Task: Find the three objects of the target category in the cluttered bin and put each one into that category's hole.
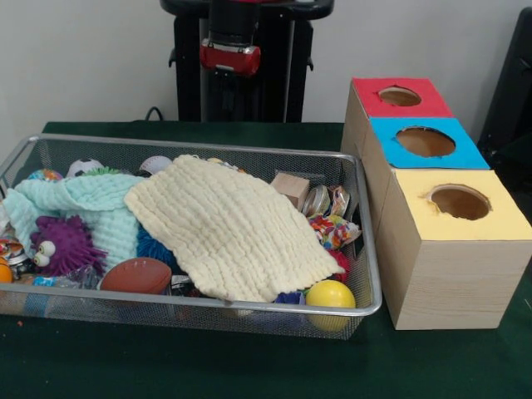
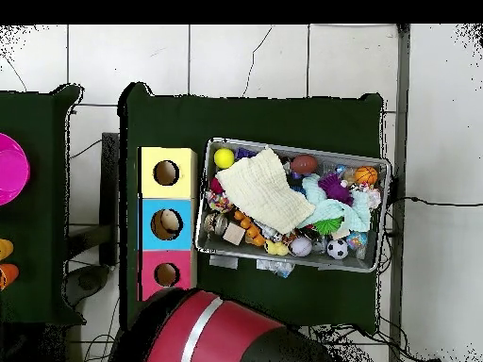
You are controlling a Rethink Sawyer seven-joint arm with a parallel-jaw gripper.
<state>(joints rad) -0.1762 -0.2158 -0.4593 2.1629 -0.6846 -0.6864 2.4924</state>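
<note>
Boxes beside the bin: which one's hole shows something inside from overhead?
The blue-topped box, the middle of the three. A pale object shows in its hole; the holes of the yellow-topped box and the red-topped box look dark.

Black pedestal (image 1: 237, 91), red-and-black arm (image 2: 217, 335) with a pale stripe.

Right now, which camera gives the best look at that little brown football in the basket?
The front view shows the brown football best: it lies large against the basket's near wall, beside the yellow cloth. The overhead view shows the same football only as a small reddish-brown oval near the rim.
</note>
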